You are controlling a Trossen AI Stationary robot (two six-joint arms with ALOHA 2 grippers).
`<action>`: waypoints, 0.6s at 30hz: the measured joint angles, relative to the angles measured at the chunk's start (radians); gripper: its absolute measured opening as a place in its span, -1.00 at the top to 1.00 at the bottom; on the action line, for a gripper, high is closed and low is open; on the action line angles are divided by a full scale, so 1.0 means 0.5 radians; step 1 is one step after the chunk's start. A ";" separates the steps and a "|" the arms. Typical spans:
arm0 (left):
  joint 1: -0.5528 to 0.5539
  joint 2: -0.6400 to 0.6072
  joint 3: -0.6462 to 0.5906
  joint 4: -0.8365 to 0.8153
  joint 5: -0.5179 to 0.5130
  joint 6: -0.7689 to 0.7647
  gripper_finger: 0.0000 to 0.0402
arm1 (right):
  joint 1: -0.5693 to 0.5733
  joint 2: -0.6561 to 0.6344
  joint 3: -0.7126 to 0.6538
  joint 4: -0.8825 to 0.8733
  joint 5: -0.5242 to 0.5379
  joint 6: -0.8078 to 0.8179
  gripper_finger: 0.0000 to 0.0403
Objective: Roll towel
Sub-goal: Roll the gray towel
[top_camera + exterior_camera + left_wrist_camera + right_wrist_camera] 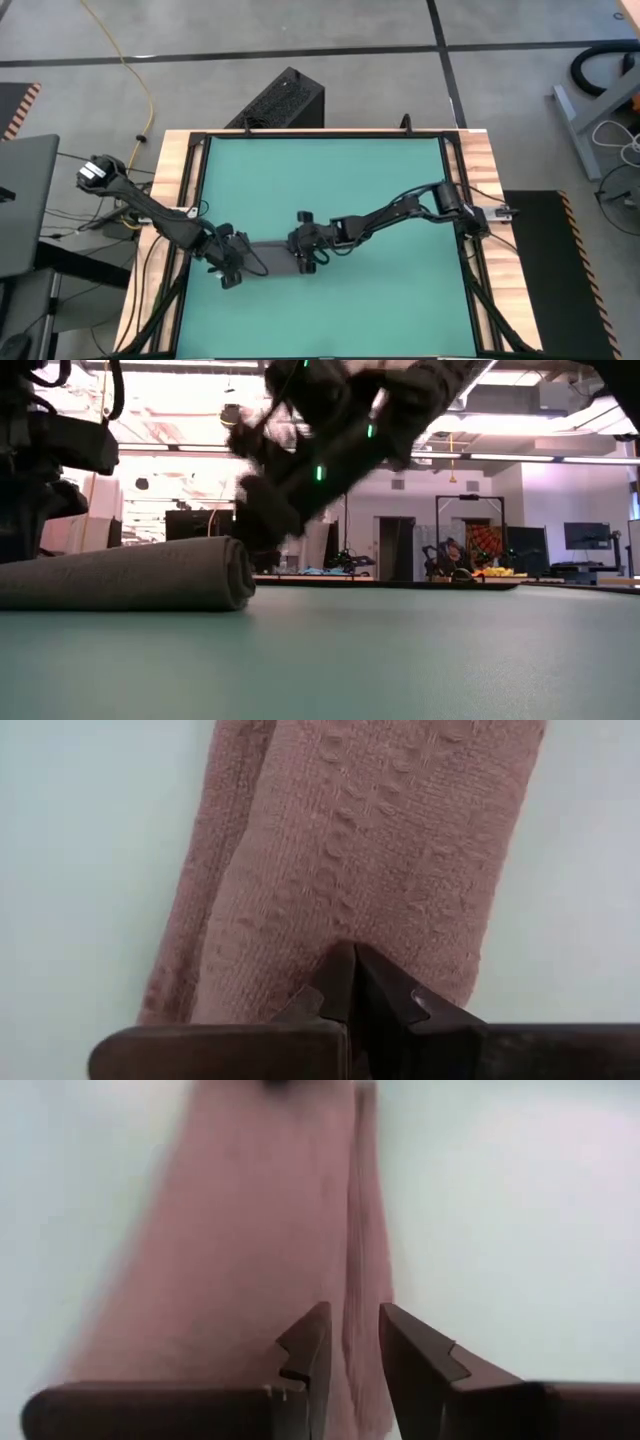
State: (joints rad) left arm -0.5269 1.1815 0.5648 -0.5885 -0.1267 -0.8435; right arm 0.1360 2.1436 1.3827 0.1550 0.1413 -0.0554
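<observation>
The towel (272,256) lies rolled into a short log on the green mat (330,180), left of the table's middle, with its length running left to right. The low view shows its right end (238,572) as a spiral resting on the mat. My left gripper (232,268) is shut and points steeply down over the roll's left end (330,900). My right gripper (303,256) slants down from the right over the roll's right end, its fingers open. A narrow strip of the towel (358,1260) runs into the gap between them. My left gripper's shut fingertips (352,960) stand over the roll close to its left end, coming from above. I cannot tell whether they touch the cloth. My right gripper's fingers (308,1342) straddle the roll's edge strip near the right end. I cannot tell whether they touch it.
Wooden rails (170,200) and a black frame border the mat. A black box (285,100) stands beyond the far edge and a large grey panel stands off the table's left side. Bare mat stretches to the far and right of the roll.
</observation>
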 joint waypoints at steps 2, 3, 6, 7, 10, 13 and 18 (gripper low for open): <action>0.013 0.002 0.000 0.023 0.008 0.016 1.00 | 0.006 -0.093 0.000 0.016 -0.001 -0.009 0.45; 0.020 -0.002 0.000 0.039 0.012 0.028 1.00 | 0.012 -0.135 0.002 0.027 -0.001 -0.002 0.45; 0.034 -0.062 0.046 0.060 -0.024 0.095 1.00 | 0.061 -0.249 0.005 0.008 -0.006 0.005 0.45; 0.036 -0.083 0.081 0.076 -0.048 0.128 1.00 | 0.092 -0.270 0.005 0.009 -0.005 0.007 0.45; 0.038 -0.144 0.158 0.040 -0.158 0.229 1.00 | 0.220 -0.288 0.005 0.002 -0.017 0.079 0.45; 0.066 -0.191 0.179 -0.051 -0.243 0.270 1.00 | 0.367 -0.260 0.005 0.002 -0.026 0.171 0.45; 0.184 -0.179 0.067 -0.319 -0.216 0.100 1.00 | 0.509 -0.118 0.003 0.084 0.041 0.200 0.45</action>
State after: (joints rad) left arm -0.4347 1.0923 0.5983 -0.7482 -0.2347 -0.7934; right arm 0.3903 2.0846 1.3842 0.1971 0.1617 0.0448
